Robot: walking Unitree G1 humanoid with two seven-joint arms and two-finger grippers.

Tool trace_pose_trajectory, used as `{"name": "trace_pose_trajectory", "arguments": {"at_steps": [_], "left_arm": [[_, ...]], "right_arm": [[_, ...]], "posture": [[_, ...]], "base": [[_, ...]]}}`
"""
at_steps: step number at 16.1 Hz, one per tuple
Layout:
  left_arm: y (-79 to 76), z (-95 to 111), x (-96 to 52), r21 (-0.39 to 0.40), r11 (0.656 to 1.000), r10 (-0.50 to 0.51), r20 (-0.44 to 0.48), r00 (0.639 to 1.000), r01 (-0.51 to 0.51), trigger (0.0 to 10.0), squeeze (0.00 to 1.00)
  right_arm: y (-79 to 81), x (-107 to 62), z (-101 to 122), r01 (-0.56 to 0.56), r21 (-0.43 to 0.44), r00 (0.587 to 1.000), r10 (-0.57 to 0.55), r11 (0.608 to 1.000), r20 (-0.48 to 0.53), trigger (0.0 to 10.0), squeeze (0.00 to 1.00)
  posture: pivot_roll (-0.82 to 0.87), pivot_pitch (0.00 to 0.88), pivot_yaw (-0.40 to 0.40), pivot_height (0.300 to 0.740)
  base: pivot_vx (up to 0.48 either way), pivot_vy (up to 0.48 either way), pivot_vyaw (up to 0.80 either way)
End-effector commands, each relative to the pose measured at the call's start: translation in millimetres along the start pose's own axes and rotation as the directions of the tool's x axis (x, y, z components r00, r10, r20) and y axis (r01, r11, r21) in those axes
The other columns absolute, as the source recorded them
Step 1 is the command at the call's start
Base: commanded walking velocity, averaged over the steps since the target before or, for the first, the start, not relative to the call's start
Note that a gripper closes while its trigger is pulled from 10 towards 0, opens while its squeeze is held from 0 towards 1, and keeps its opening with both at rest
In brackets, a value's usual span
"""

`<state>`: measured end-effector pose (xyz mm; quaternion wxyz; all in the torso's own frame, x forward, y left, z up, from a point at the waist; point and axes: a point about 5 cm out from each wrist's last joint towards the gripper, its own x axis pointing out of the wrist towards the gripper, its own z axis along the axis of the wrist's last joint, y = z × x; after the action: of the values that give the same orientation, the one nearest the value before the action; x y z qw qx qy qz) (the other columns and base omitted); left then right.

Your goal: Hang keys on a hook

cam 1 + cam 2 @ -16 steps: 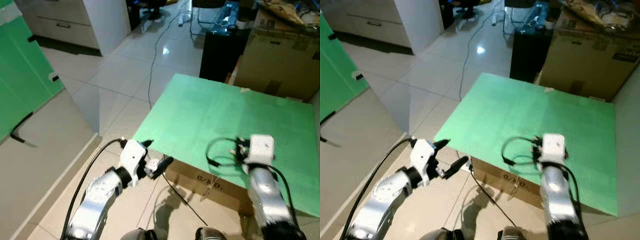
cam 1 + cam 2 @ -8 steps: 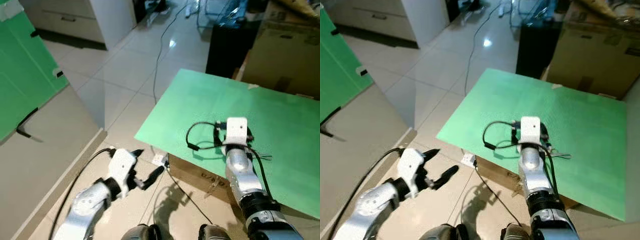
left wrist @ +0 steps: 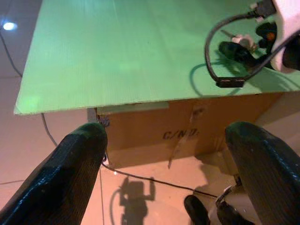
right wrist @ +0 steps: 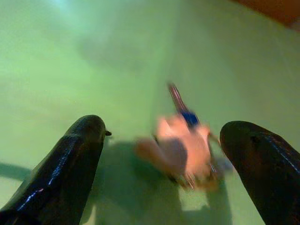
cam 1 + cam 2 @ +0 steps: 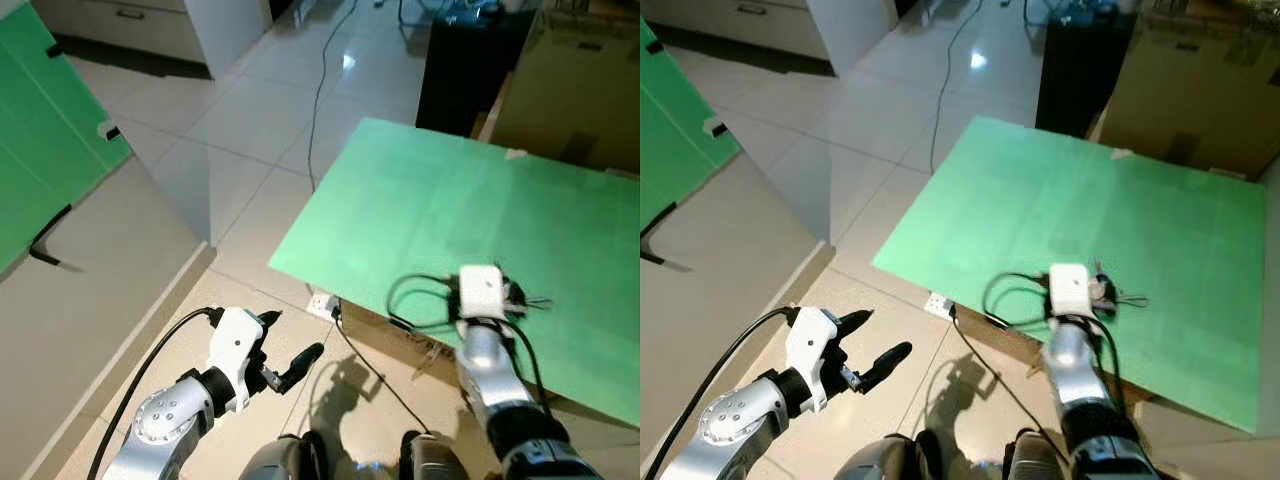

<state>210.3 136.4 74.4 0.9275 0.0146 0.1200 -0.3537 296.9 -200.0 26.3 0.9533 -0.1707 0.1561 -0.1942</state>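
Note:
A bunch of keys [image 4: 183, 146] with a pale fob and a blue tag lies on the green board [image 5: 430, 200], near its front edge. My right gripper [image 4: 166, 136] hangs right over the keys, open, one black finger on each side and not touching them. In the eye views the white wrist block [image 5: 483, 292] covers most of the keys [image 5: 527, 299]. My left gripper [image 5: 290, 338] is open and holds nothing, higher than the board, just off its near left corner. A black hook [image 5: 42, 245] sticks out of the green wall panel at the far left.
The green board rests on a cardboard box [image 3: 187, 126]. A black cable [image 5: 375, 375] trails over the tiled floor below it. A black cabinet [image 5: 460, 70] and a big carton [image 5: 570, 110] stand behind the board. The beige wall [image 5: 90, 300] runs along the left.
The camera has shifted. My right arm has come down over the keys. My left gripper has dropped a little lower over the floor, still open.

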Motion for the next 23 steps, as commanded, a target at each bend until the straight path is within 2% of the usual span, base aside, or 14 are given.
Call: {"name": "trace_pose_trajectory", "arguments": {"at_steps": [1, 5, 6, 11, 17, 20, 21, 23], "left_arm": [[0.6, 0.5, -2.8, 0.005, 1.0, 0.002, -0.013, 1.0, -0.002, 10.0, 0.0], [2.8, 1.9, -1.9, 0.009, 1.0, 0.001, -0.022, 1.0, -0.001, 10.0, 0.0], [2.3, 1.7, -1.7, 0.009, 1.0, -0.001, -0.025, 1.0, 0.001, 10.0, 0.0], [3.7, 2.9, 1.0, 0.012, 1.0, -0.007, -0.027, 1.0, 0.007, 10.0, 0.0], [4.2, 2.4, 4.4, 0.01, 1.0, -0.01, -0.034, 0.999, 0.011, 10.0, 0.0], [4.3, 1.5, 11.4, 0.008, 1.0, -0.011, -0.032, 0.999, 0.012, 10.0, 0.0], [4.2, 1.1, 12.5, 0.007, 1.0, -0.011, -0.031, 0.999, 0.012, 10.0, 0.0], [2.3, 5.4, 27.7, 0.004, 1.0, -0.022, 0.006, 1.0, 0.022, 10.0, 0.0]], "right_arm": [[-1.6, -2.6, -7.7, 0.017, 0.027, 1.0, -0.017, 0.999, -0.025, 10.0, 0.0], [-3.8, -3.0, -9.6, -0.054, 0.084, 0.998, 0.053, 0.995, 0.016, 9.8, 0.0], [-4.9, -3.2, -9.4, -0.07, 0.087, 0.997, 0.068, 0.994, 0.032, 0.0, 0.0], [-9.3, 0.5, -8.8, -0.101, 0.069, 0.994, 0.097, 0.993, 0.052, 0.0, 0.0], [-4.4, 0.2, -8.6, -0.14, 0.133, 0.99, 0.135, 0.981, 0.048, 0.0, 0.0], [3.3, -6.0, 18.2, -0.174, 0.139, 0.969, 0.144, 0.975, 0.201, 0.0, 0.0], [4.3, -7.4, 20.4, -0.18, 0.138, 0.965, 0.148, 0.974, 0.215, 0.0, 0.0], [10.1, -24.3, 38.2, -0.222, 0.142, 0.934, 0.169, 0.965, 0.316, 0.0, 0.0]], "posture": [[0.0, 0.237, 0.17, 0.74], [0.0, 0.248, 0.183, 0.74], [0.0, 0.247, 0.185, 0.74], [-0.01, 0.247, 0.19, 0.74], [-0.01, 0.25, 0.193, 0.74], [-0.02, 0.24, 0.186, 0.74], [-0.02, 0.24, 0.186, 0.74], [-0.07, 0.159, 0.167, 0.74]], "base": [[0.0, 0.0, 0.0], [0.0, 0.0, 0.0], [0.0, 0.0, 0.0], [0.0, 0.0, 0.0], [0.0, 0.0, 0.0], [0.0, 0.0, 0.0], [0.0, 0.0, 0.0], [0.0, 0.0, 0.0]]}}
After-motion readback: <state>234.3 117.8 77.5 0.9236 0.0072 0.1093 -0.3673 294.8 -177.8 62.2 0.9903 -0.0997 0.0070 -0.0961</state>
